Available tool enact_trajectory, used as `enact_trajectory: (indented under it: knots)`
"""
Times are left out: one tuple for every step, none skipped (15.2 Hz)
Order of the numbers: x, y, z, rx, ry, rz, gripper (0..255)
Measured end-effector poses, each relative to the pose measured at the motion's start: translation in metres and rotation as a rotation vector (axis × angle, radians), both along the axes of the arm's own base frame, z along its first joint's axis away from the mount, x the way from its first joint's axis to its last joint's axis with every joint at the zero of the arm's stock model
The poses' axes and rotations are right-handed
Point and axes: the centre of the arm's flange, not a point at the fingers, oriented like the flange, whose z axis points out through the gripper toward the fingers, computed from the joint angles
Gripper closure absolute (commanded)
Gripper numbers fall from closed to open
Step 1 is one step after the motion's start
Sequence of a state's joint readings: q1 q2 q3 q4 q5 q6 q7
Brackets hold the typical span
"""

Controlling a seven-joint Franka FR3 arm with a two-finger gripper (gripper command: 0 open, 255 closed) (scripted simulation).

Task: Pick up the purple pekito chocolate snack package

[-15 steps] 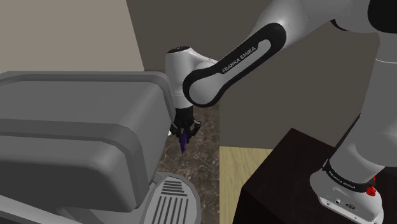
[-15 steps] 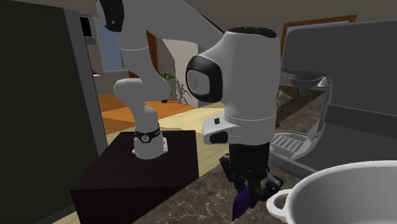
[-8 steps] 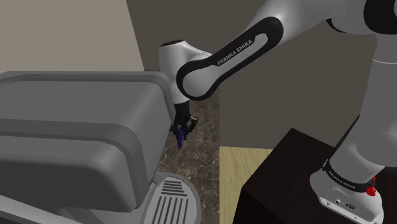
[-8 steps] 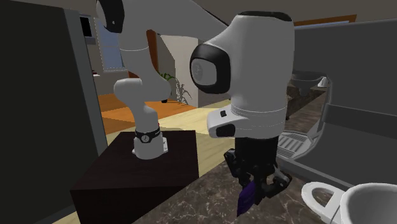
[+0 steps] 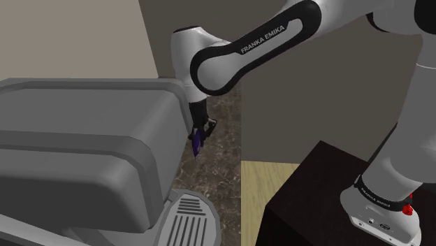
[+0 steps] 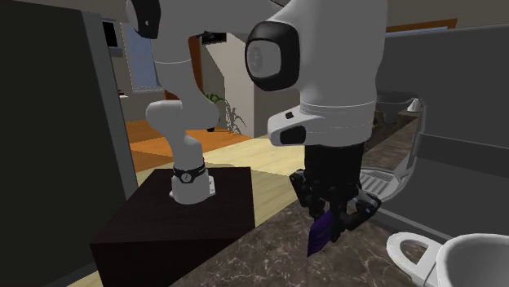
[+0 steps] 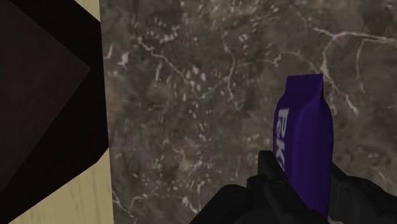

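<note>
The purple snack package (image 7: pixel 305 146) with white lettering hangs upright between the two black fingers (image 7: pixel 270 175), held clear above the dark marble counter (image 7: pixel 191 108). My gripper (image 7: pixel 308 186) is shut on its upper part. In the shoulder view the gripper (image 5: pixel 201 131) points down right beside the grey coffee machine (image 5: pixel 84 147), with the package (image 5: pixel 198 144) sticking out below it. In the second exterior view the package (image 6: pixel 322 232) hangs from the gripper (image 6: pixel 333 214) above the counter (image 6: pixel 245 261).
The coffee machine's drip tray (image 5: pixel 185 216) lies off to the side of the hand. A white pot (image 6: pixel 461 261) with a handle stands at the second exterior view's lower right. The dark stand (image 5: pixel 314 203) sits off the counter's edge. A tall dark panel (image 6: pixel 49 139) borders the counter.
The arm has lifted the hand and the clasped purple package higher above the counter, drifting towards the second exterior view's right. The fingers' grip on it is unchanged.
</note>
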State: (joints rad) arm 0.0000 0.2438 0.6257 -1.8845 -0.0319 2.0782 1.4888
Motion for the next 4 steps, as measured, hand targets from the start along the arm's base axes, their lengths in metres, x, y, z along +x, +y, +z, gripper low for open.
enact_trajectory:
  knots:
    - [0.0, 0.0, 0.006, 0.0, 0.0, 0.0, 255]
    - [0.0, -0.001, 0.011, 0.0, 0.0, 0.0, 255]
    - [0.001, -0.002, 0.017, 0.0, 0.0, 0.0, 255]
    - [0.001, -0.002, 0.02, 0.0, 0.0, 0.0, 255]
